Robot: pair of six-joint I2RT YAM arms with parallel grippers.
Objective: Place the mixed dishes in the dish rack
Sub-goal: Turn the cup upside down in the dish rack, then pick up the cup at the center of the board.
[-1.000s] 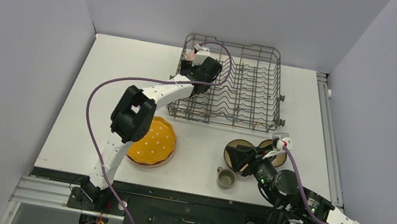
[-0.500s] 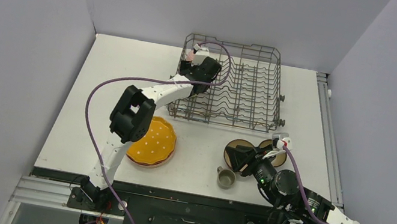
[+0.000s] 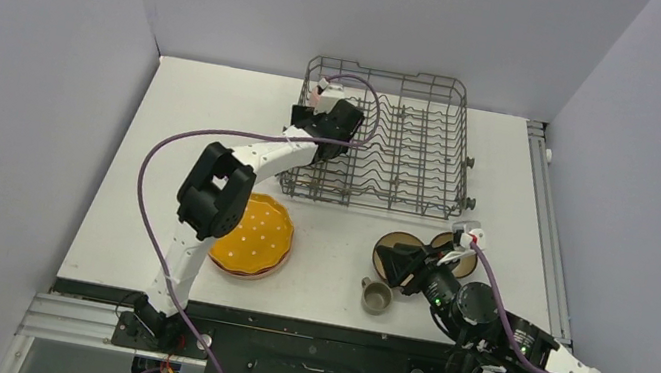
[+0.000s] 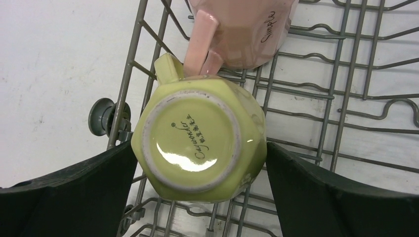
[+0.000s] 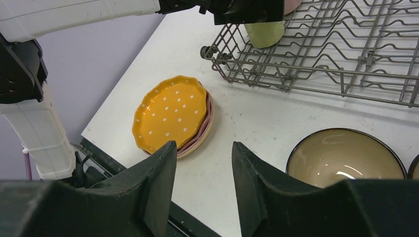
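The left gripper (image 4: 200, 148) has its jaws open on both sides of the upturned pale yellow mug (image 4: 197, 163), down in the dish rack (image 3: 409, 174) at its 10 o'clock corner, with the pink mug (image 4: 242, 34) just beside at 12. The right gripper (image 5: 203, 165) hovers over the surface (image 5: 257, 123), jaws narrowly parted and empty, with the orange plate (image 5: 170, 113) at its 10 o'clock.

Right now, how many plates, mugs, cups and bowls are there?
Plates: 3, orange dotted plate, mauve plate, pale pink plate
Mugs: 2, yellow mug, pink mug
Cups: 1, grey-olive cup
Bowls: 2, left brown bowl, right brown bowl
Total: 8
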